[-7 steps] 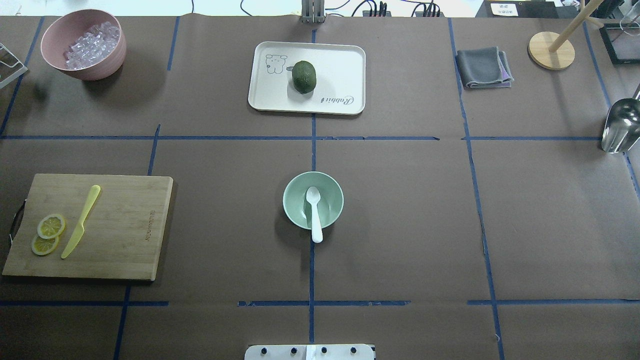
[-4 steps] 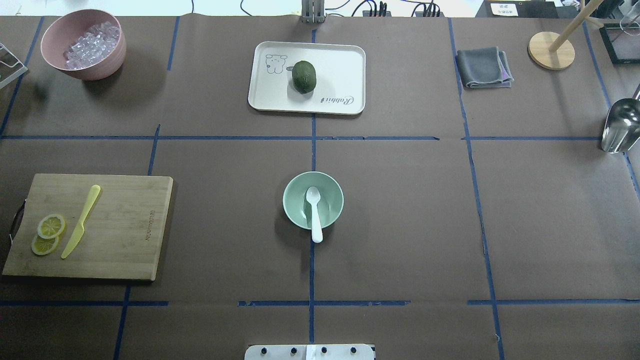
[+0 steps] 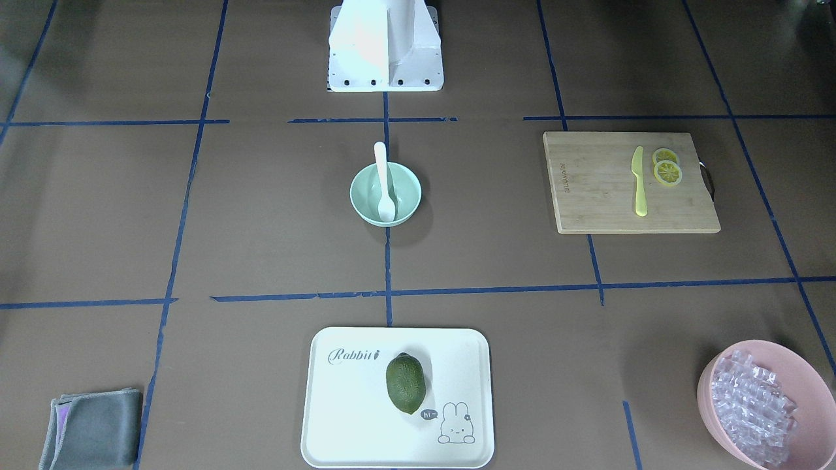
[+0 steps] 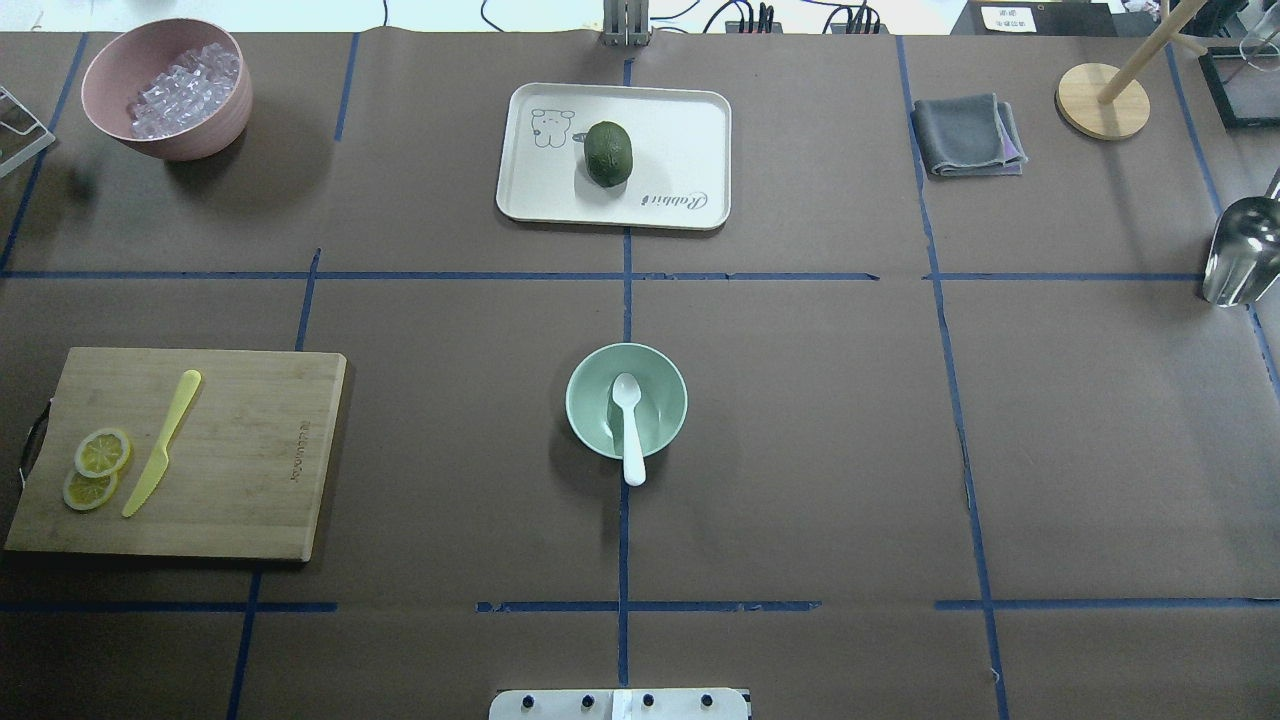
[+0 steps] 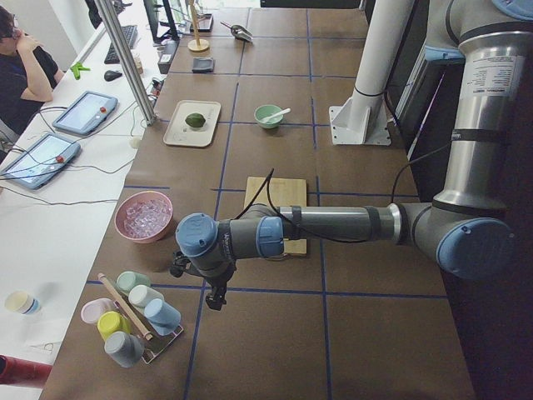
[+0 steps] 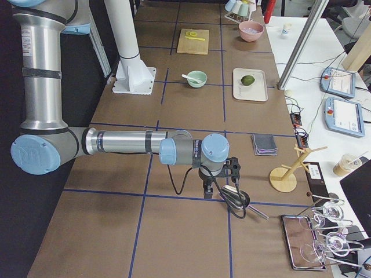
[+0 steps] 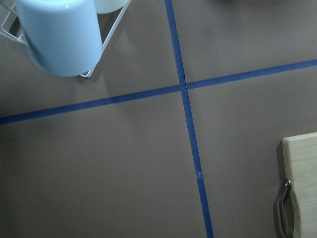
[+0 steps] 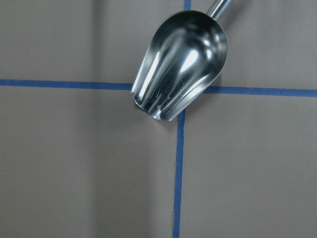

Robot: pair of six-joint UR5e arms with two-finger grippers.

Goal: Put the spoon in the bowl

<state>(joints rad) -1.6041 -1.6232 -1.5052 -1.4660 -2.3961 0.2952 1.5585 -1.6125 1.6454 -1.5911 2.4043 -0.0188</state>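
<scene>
Nearby, my left gripper and right gripper hang low over the desk at 9 and 3 o'clock; their jaws are apart. Closer in, at 12 o'clock, the spoon lies in the bowl, its handle seemingly resting on the rim at 6 o'clock.

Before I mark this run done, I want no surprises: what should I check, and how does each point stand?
1. The spoon has its scoop inside the bowl: ok.
2. Its handle rests on the rim and juts out past it: ok.
3. The bowl stands upright: ok.
4. Nothing grips or hangs over the spoon: ok.
5. The left pincer is open: ok.
6. The right pincer is open: ok.
</scene>
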